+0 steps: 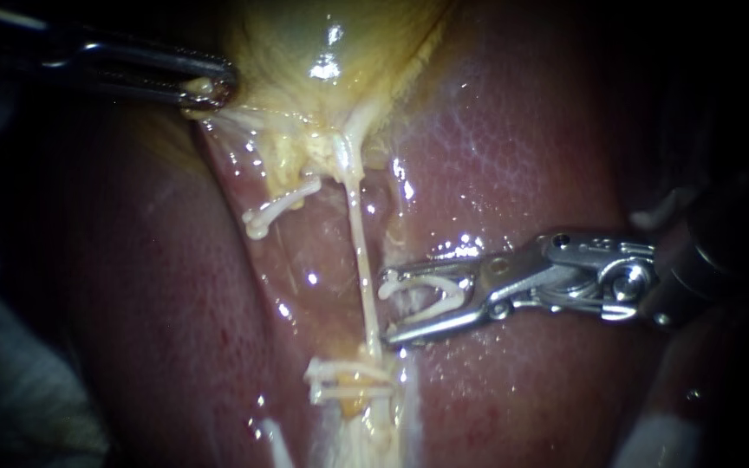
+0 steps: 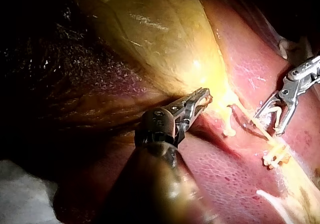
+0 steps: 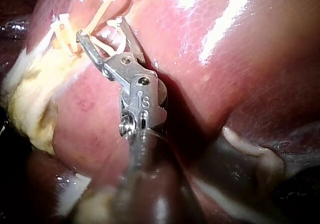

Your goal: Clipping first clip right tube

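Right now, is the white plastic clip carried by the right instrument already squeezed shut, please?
No, the white plastic clip in the silver right instrument gapes open beside the thin pale tube.

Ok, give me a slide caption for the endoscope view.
Right instrument holds a clip beside the thin tube; left instrument grips the gallbladder edge.

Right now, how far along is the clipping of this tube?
Done: left instrument grips the gallbladder, with the tube taut; white clips sit lower down. In hand: right instrument holds an open clip at the tube. Left: closing it around the tube.
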Available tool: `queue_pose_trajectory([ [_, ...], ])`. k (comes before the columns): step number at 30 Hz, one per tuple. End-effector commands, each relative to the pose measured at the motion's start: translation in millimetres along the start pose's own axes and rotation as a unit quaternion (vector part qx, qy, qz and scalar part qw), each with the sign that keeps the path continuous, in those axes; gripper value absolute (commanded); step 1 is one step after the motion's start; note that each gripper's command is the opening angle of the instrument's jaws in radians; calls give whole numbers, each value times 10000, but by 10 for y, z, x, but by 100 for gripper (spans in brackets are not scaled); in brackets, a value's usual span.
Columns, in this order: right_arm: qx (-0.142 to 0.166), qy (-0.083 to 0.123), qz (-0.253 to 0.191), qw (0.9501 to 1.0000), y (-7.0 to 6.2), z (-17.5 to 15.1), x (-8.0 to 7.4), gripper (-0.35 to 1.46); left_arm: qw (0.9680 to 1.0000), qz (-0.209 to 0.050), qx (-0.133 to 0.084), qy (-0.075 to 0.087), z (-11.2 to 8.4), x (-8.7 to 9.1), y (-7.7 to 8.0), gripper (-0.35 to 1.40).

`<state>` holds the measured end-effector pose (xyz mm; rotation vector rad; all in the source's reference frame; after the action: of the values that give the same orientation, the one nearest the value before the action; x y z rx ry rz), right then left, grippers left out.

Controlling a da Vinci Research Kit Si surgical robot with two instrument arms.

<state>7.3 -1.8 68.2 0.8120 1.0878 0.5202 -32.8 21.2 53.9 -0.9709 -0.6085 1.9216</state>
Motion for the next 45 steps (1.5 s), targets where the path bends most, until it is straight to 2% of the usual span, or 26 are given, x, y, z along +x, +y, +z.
queue_pose_trajectory([
  [1, -6, 4, 8, 10000, 0, 3, 2, 50, 10000, 1, -1, -1, 0, 0, 0, -35],
  [19, 99, 278, 44, 9996, -18, 36, 13, 50, 10000, 0, -7, -4, 3, 0, 1, -35],
  [25, 290, 448, 151, 9985, -32, 37, 14, 50, 10000, 0, -6, -4, 3, 0, 1, -35],
  [32, 626, 379, 106, 9973, -54, 42, 17, 49, 10000, 1, -8, -5, 3, 0, 1, -35],
  [40, 868, 289, 106, 9957, -58, 42, 22, 43, 10000, 1, -8, -5, 3, 0, 1, -35],
  [45, 889, 272, 271, 9953, -58, 38, 28, 28, 10000, 0, -8, -4, 3, 0, 1, -35],
])
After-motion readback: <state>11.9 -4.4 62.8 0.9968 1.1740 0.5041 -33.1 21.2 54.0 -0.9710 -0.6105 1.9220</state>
